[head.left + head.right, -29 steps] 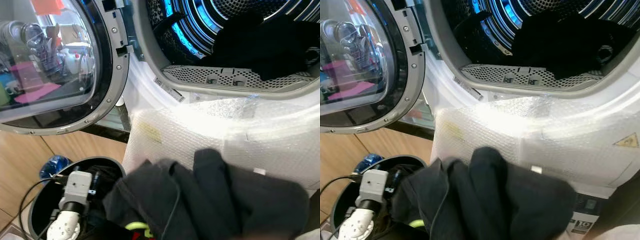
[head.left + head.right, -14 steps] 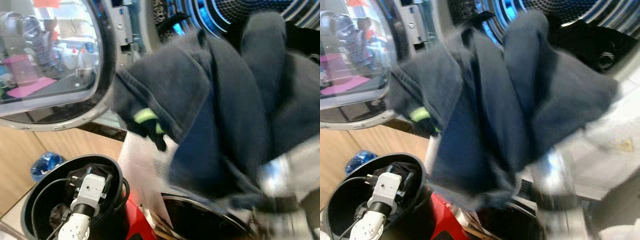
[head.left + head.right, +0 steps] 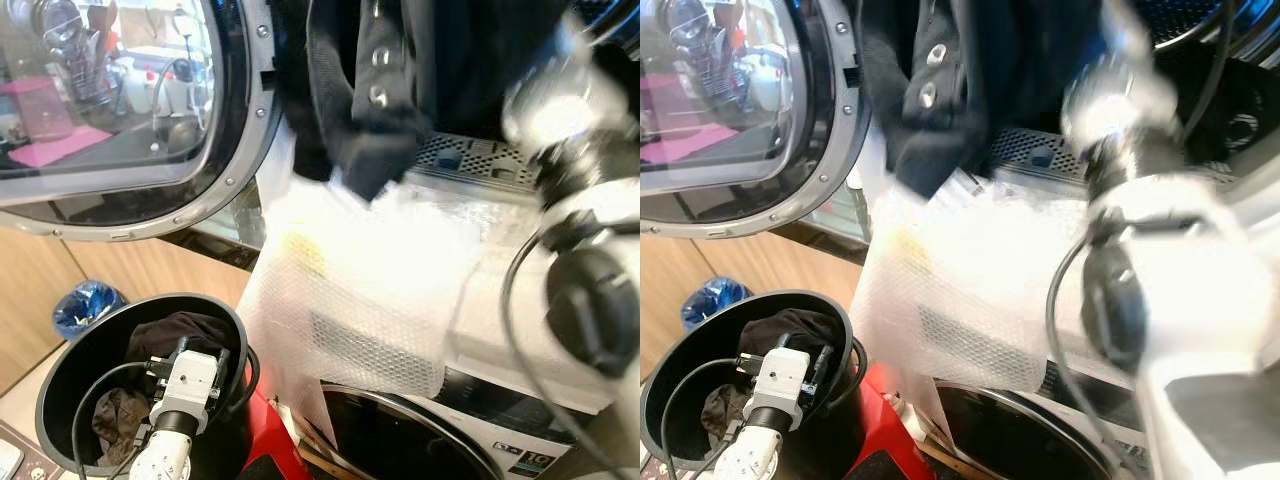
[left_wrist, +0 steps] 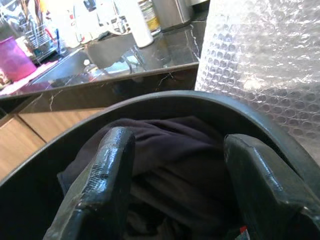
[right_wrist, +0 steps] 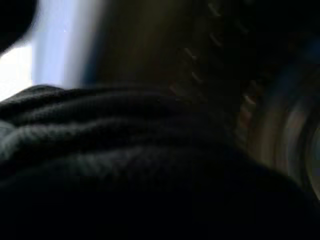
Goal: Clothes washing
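My right arm (image 3: pixel 575 180) is stretched up toward the open machine mouth, blurry in the head views. A dark garment (image 3: pixel 365 90) with a couple of metal snaps hangs at the front of the drum opening (image 3: pixel 1200 60), drooping over the lip onto the bubble wrap (image 3: pixel 370 270) taped across the machine's front. My right wrist camera is jammed right up against dark knit fabric (image 5: pixel 125 165). I honestly can't tell whether those fingers are clamped on the cloth or spread, since I can't make them out.

My left gripper (image 4: pixel 175 185) hangs down inside the black laundry bin (image 3: pixel 75 370), just beside the machine. The two black fingers (image 4: pixel 107 175) stand well apart with nothing between them, just hovering over the leftover clothes (image 4: pixel 170 150), a dark purplish piece bunched in the bottom of the bin. From the head view I can see my left wrist camera (image 3: pixel 190 385) poking into the bin.

The round glass door (image 3: pixel 110 100) is swung wide open on my left, a kitchen counter showing through the glass. There's a crumpled blue bag (image 3: pixel 85 308) on the floor behind the bin.
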